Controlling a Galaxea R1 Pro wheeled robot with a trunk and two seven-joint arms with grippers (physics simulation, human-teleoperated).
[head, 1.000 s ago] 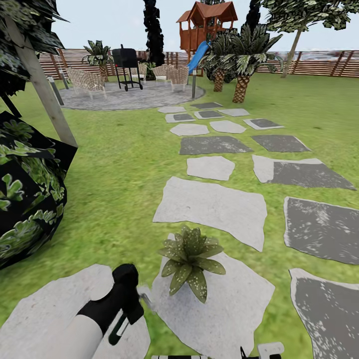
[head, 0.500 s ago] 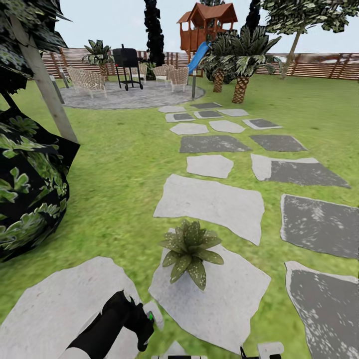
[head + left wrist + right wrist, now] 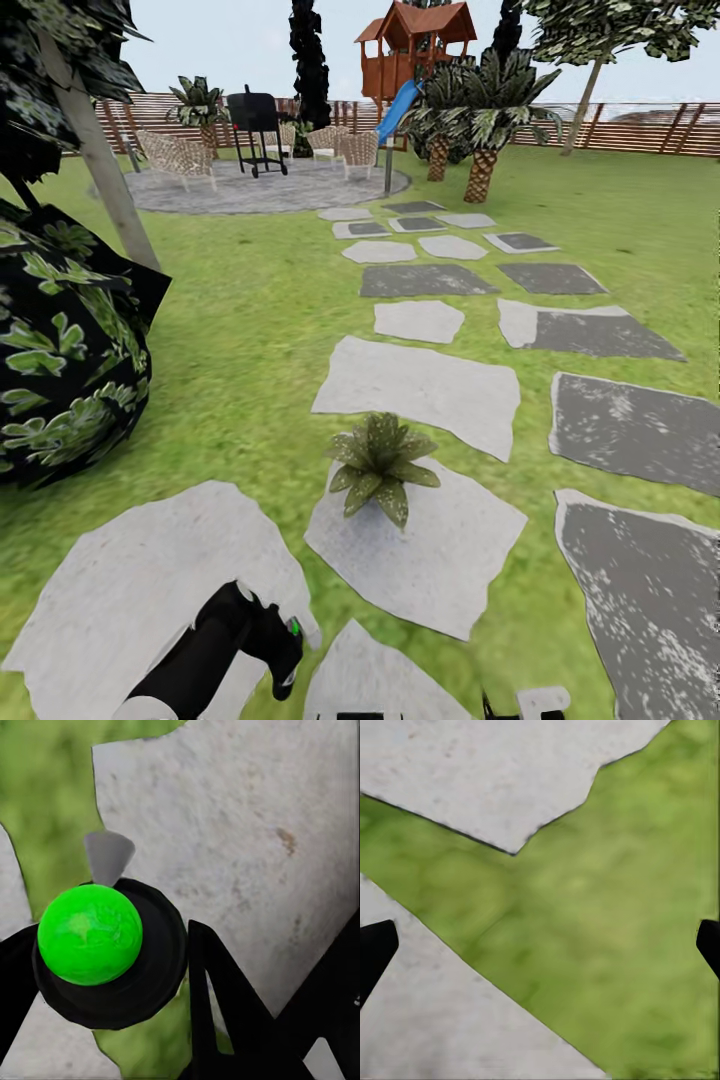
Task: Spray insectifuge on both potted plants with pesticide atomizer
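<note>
- Because the left gripper (image 3: 283,655) sits low at the near edge of the head view, well short of the potted plant (image 3: 380,466), a spray from here would, I judge, fall on the stepping stone (image 3: 420,550) rather than on the leaves.
- In the left wrist view the pesticide atomizer (image 3: 101,945) appears from above as a black round top with a bright green dome and a small grey cone at its rim; the black fingers (image 3: 217,1012) stand close on either side of it, so I judge the left hand clamped on it, though the contact itself is hidden.
- The dark blocky bush (image 3: 60,350) and the pale slanting trunk (image 3: 100,170) stand to the left of the path, apart from the arm; a swing that way could brush them.
- The plant stands on the near pale stone, in the middle of the path, with nothing between it and the gripper.
- One plant shows here; a second would have to be found, so full coverage of both is at risk if the robot stops at this one.
- Further back lie more stones, the round patio (image 3: 260,190) with chairs and a grill (image 3: 255,125), palms (image 3: 480,120) and the fence (image 3: 640,128).
- The right gripper (image 3: 540,945) hangs over grass and stone edges, its tips wide apart and holding nothing.
</note>
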